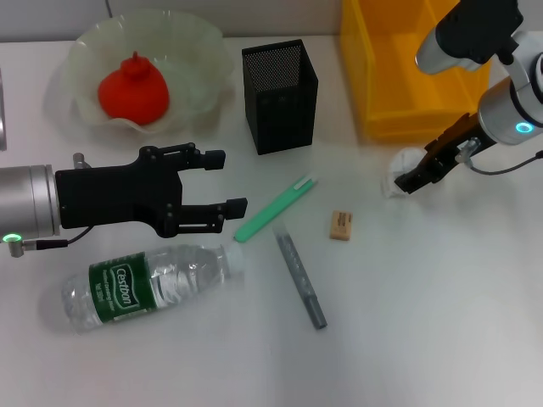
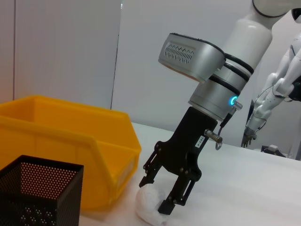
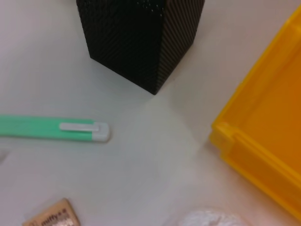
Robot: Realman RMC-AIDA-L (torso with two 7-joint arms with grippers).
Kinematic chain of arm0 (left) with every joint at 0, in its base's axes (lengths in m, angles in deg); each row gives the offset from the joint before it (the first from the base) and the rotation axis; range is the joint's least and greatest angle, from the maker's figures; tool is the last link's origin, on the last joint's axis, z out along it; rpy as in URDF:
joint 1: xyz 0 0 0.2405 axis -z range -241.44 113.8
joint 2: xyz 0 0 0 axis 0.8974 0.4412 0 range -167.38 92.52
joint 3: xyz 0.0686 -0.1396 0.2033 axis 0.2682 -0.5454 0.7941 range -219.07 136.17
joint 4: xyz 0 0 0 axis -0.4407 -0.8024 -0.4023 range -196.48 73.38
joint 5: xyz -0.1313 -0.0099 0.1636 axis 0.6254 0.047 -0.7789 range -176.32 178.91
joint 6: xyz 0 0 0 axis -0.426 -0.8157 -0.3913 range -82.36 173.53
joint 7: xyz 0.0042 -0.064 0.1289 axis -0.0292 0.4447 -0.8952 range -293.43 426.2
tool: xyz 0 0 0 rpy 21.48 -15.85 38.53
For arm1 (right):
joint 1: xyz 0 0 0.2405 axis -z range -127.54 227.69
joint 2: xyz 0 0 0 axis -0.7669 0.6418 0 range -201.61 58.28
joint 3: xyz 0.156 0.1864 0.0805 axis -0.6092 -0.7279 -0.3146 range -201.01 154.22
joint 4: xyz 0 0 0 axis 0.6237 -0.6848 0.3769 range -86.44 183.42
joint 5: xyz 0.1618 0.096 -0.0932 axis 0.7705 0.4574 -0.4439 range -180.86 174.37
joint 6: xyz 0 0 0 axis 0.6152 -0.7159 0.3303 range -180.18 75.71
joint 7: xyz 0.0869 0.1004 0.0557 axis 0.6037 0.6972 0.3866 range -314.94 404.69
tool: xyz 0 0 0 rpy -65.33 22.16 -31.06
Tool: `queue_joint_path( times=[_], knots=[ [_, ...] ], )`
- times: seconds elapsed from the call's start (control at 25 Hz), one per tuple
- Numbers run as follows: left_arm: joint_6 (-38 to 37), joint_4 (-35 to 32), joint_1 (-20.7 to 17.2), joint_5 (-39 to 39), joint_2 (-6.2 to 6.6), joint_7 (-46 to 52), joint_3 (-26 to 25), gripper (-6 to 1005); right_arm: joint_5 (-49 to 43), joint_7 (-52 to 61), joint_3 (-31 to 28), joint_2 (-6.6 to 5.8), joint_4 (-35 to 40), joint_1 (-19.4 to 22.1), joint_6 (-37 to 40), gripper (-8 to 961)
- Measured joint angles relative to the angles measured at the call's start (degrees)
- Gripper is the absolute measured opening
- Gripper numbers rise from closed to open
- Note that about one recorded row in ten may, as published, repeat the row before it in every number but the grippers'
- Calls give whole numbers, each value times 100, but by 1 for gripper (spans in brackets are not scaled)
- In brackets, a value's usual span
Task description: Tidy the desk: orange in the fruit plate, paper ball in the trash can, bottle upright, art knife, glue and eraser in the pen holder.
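R gripper (image 2: 165, 193) fingers wide astride paper ball (image 2: 149, 207), just beside trash can (image 2: 70, 141) edge.

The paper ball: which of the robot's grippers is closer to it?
Right. The right gripper has its open fingers around the paper ball; the left gripper hovers across the desk above the bottle.

The head view looks steeply down on the white desk (image 1: 424, 339). The left wrist view sits low near the desk surface, facing sideways across it past the square black metal mesh cup (image 2: 37, 193) and bright yellow rectangular plastic bin (image 2: 70, 141). The right wrist view looks down from close above; all three views share that cup (image 3: 141, 37) and bin (image 3: 268, 141).
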Motion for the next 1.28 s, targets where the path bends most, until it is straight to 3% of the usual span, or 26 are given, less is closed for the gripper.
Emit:
queue_joint_path(
  times=[0.24,0.48,0.6,0.8,0.96,1.28],
  knots=[
    [-2,0,0,0,0,1,0,805,196,-6,-58,-13,42,31,102,691],
    [-2,0,0,0,0,1,0,805,239,35,-157,-32,480,31,841,565],
    [-3,0,0,0,0,1,0,804,257,63,-615,-33,1000,32,1495,500],
    [-2,0,0,1,-5,-11,0,804,395,86,-1444,-26,1846,24,2096,497],
    [-9,0,0,-3,-8,-14,0,804,572,24,-1798,-48,2002,11,1817,497],
    [-37,0,-2,-3,-9,5,0,804,525,-89,-1732,-66,1498,-73,397,496]
  ],
)
